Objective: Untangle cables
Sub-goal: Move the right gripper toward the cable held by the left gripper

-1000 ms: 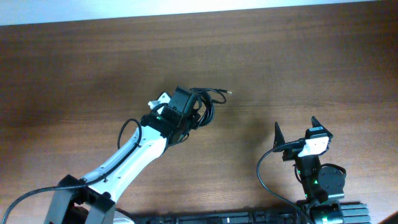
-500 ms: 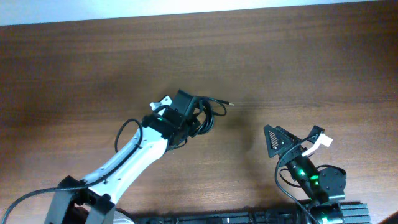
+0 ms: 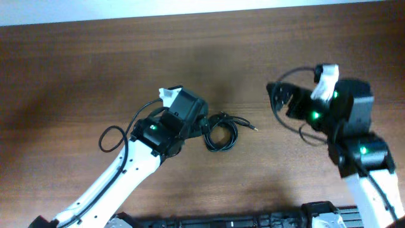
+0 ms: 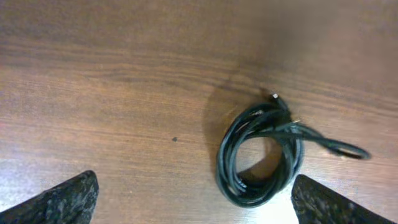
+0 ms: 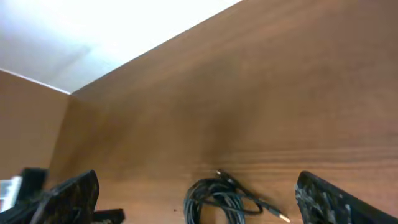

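Swinging in from the near edge, the right gripper [image 3: 278, 100] is reaching wide open toward the cables [image 3: 221, 132], now lying coiled mid-surface [image 3: 95, 63] just ahead of the wide-spread left gripper [image 4: 196, 202], probably so each can take a separate loop.

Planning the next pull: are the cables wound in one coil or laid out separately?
One coil: the cables lie as a single wound loop, loose ends poking out.
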`<act>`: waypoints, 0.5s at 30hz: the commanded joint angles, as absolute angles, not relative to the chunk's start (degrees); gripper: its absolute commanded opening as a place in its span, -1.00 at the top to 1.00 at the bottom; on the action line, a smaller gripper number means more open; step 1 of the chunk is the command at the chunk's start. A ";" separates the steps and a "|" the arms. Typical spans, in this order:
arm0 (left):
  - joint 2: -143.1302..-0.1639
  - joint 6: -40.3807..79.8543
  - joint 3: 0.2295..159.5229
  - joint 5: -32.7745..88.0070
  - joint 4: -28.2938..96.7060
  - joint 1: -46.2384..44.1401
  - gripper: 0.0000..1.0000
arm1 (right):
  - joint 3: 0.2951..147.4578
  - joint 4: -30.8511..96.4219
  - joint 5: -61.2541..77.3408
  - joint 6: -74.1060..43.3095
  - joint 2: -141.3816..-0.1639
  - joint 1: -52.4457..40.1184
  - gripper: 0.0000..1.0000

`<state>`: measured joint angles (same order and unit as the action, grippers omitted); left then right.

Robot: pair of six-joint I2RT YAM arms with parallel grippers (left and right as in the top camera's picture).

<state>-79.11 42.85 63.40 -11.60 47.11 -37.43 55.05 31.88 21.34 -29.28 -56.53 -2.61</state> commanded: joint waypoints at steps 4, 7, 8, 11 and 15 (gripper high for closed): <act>-91.90 22.20 62.98 -5.76 42.00 -37.39 -0.67 | 58.19 32.16 32.82 -27.27 -62.19 -2.98 -0.97; -99.70 22.17 62.98 -3.03 38.13 -37.43 -0.56 | 58.19 32.14 32.77 -27.27 -62.19 -2.98 -0.97; -101.21 22.20 62.98 -2.50 37.63 -37.43 -0.52 | 58.19 31.97 32.73 -27.24 -62.19 -2.98 -0.97; -104.12 22.20 62.98 1.17 34.15 -37.43 -0.03 | 58.19 31.97 32.56 -27.24 -62.22 -2.98 -0.97; -104.14 22.22 62.98 1.15 33.54 -37.43 0.21 | 58.19 31.94 32.34 -27.24 -62.41 -2.98 -0.97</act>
<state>-103.61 22.87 63.22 0.12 33.74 -37.43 57.12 32.12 31.86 -28.10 -62.22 -2.63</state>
